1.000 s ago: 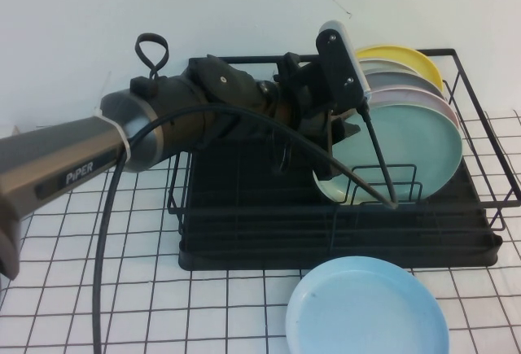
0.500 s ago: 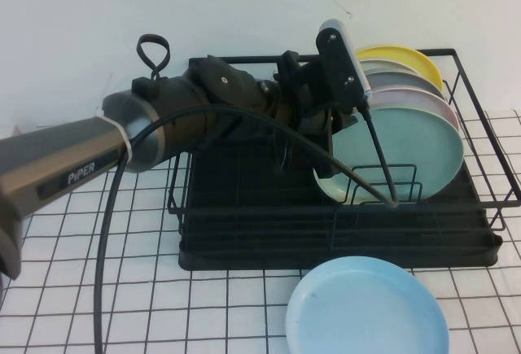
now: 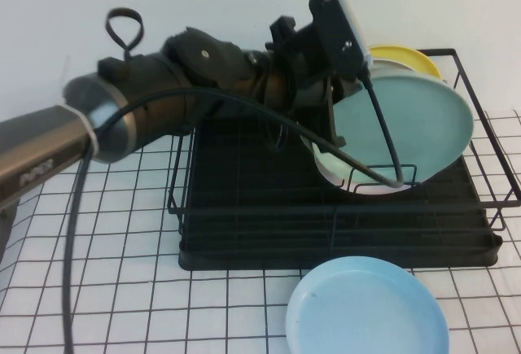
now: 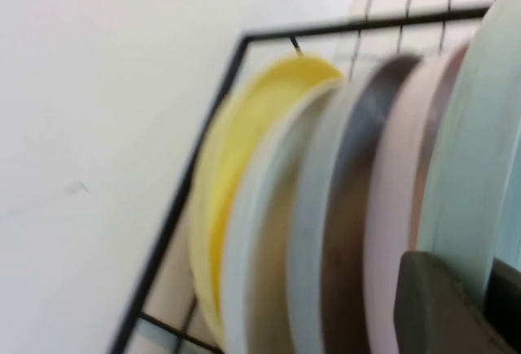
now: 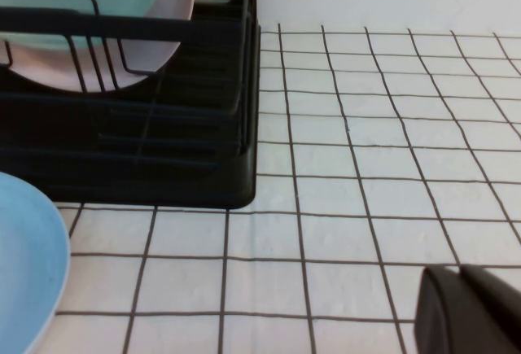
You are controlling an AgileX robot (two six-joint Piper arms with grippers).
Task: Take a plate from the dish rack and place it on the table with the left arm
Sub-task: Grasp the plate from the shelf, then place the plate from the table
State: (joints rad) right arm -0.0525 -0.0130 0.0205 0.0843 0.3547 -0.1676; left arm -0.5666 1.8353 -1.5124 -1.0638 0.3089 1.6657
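High view: raised, robot's side, angled down over table at dish rack. Left wrist view: very close behind left gripper, looking edge-on along the plate and stacked rims. Right wrist view: low near right gripper, facing the rack's corner. All three share rack and plate; high and right wrist share sky-blue plate.

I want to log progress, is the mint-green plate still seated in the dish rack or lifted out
Partly lifted. The left gripper grips the plate, which stands on edge, its lower edge still inside the dish rack. The right gripper hangs over the table.
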